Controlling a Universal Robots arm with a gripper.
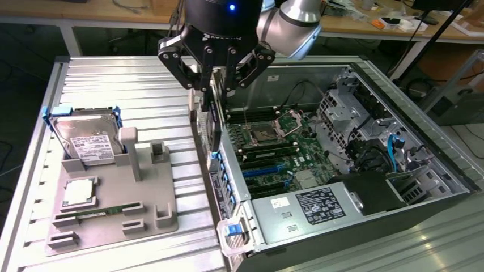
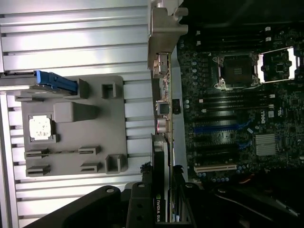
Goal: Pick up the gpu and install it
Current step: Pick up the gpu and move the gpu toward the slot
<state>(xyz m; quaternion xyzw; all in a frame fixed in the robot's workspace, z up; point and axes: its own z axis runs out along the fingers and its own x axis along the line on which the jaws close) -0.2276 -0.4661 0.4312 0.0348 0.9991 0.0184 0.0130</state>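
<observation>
— Nearest us is the front corner of the open computer case (image 1: pixel 253 235), with its blue latch (image 1: pixel 233 229). What is it all lying on?

— A ribbed, pale metal surface (image 1: pixel 113 79). Wooden benches (image 1: pixel 90 14) with clutter run along the back of the room.

— And the arm?

— It comes in from above, wrist pointing straight down. The gripper (image 1: pixel 217 86) hangs over the case wall on the exterior view's left.

— The jaws?

— Mostly closed, pinching the gpu (image 2: pixel 161 107) by its 2 flat faces. The card hangs on edge, with its silver-beige bracket (image 2: pixel 164 28) at the end away from the jaws. It sits right along that case wall, between the grey holder (image 1: pixel 151 218) and the motherboard (image 1: pixel 291 150). I cannot tell whether it touches the wall.

— What else is around?

— The holder lies on the surface beside the case. A hard drive (image 1: pixel 90 147) with a white label stands in it, and in front of that lie a square processor chip (image 1: pixel 79 192) and a slim green memory stick (image 1: pixel 98 211).

— Anything in the way?

— Inside the case the processor socket (image 1: pixel 268 131) is open, and blue slots (image 1: pixel 261 168) lie nearer us. The case wall runs directly under the card.
</observation>
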